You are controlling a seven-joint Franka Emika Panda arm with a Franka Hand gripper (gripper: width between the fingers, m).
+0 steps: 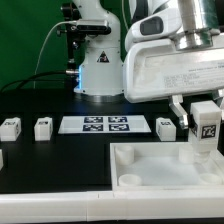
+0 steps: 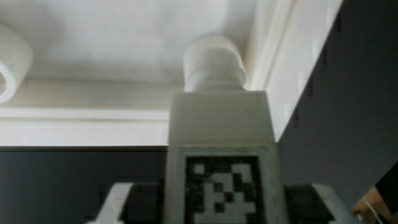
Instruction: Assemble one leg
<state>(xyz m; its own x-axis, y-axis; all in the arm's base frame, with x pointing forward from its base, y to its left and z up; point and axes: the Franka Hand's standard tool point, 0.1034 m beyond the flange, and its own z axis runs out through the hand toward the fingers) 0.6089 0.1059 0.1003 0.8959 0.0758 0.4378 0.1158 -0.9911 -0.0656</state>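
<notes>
My gripper [image 1: 203, 122] is shut on a leg [image 1: 204, 128], a white post with a black-and-white tag, held upright at the exterior view's right. It stands over the near right corner of the large white tray-like piece [image 1: 150, 165]. In the wrist view the leg [image 2: 221, 135] runs from between my fingers [image 2: 125, 205] toward a round socket post [image 2: 217, 66] at the tray's corner; its tip is at or on that post. Three more legs lie on the table: one [image 1: 10, 126], another [image 1: 42, 127] and a third [image 1: 166, 126].
The marker board [image 1: 104, 125] lies flat at mid table, behind the tray-like piece. The arm's white base [image 1: 100, 60] stands behind it. Another white piece shows at the exterior view's left edge [image 1: 2, 158]. A round socket [image 1: 129, 181] sits in the tray's near left corner.
</notes>
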